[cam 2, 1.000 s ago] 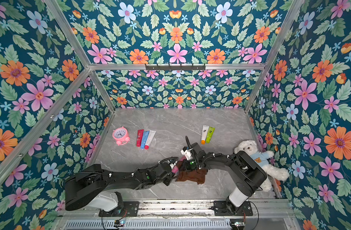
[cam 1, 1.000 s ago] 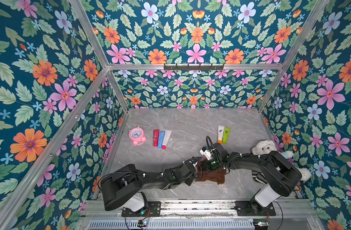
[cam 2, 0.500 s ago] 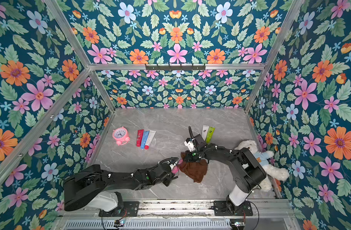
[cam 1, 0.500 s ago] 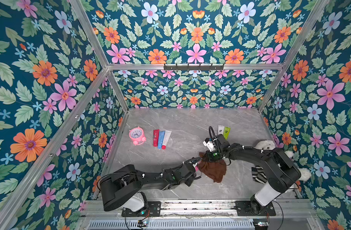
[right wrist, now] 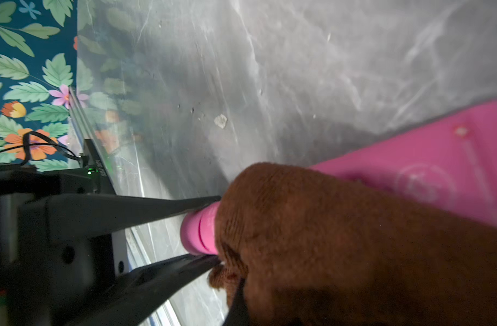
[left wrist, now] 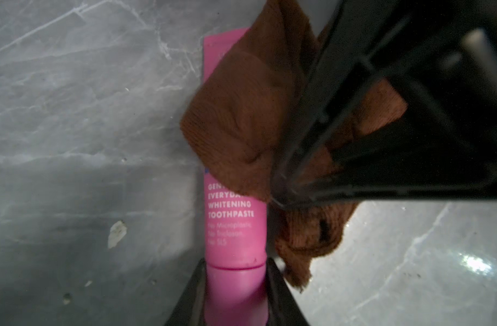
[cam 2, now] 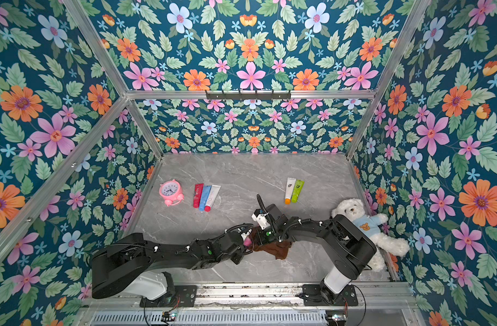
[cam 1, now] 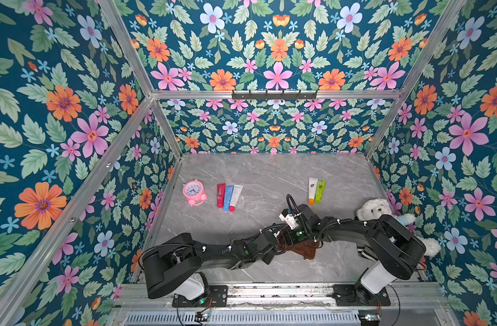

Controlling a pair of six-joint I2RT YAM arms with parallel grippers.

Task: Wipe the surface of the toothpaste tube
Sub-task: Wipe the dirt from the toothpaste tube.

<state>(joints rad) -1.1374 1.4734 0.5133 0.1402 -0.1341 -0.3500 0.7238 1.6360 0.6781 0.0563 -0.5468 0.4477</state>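
Step in hand, by judgement: wiping, mid-stroke.

Note left pincer (left wrist: pixel 236 272) narrowed onto the round cap end of a pink soft-plastic toothpaste tube (left wrist: pixel 232 231), one finger on each side of the cap, pinning it flat to the grey marbled tabletop (left wrist: pixel 72 113). Grip confirmed in the right wrist view: left pincer (right wrist: pixel 205 230) astride the cap, tube (right wrist: pixel 439 152) running straight out ahead of the fingertips.

Note right pincer (left wrist: pixel 278 194) pinched fully together on a rust-brown knitted cloth (left wrist: pixel 241 118), meeting the tube crosswise, just ahead of the left pincer's tips. Cloth draped over the middle and far body, touching it. Also bunched just beside the tube on the right pincer's side.

Next move, by judgement: drag the cloth along the tube, away from the left pincer toward the flat tail, with light downward pressure. Hold the left clamp firm against sliding or twisting. Underside not yet reachable without a turn.

Tube appearance: matte pink, white lettering "WHITENING TOOTHPASTE" legible near the cap, upper lines partly under cloth. Flat crimped tail bare beyond the cloth, with a pale speck (right wrist: pixel 461 131) on it. No smear discernible elsewhere.

In a top view only a sliver of the tube (cam 2: pixel 246 242) between the two pincers, and cloth (cam 1: pixel 303 249) spilling out beneath the right wrist.
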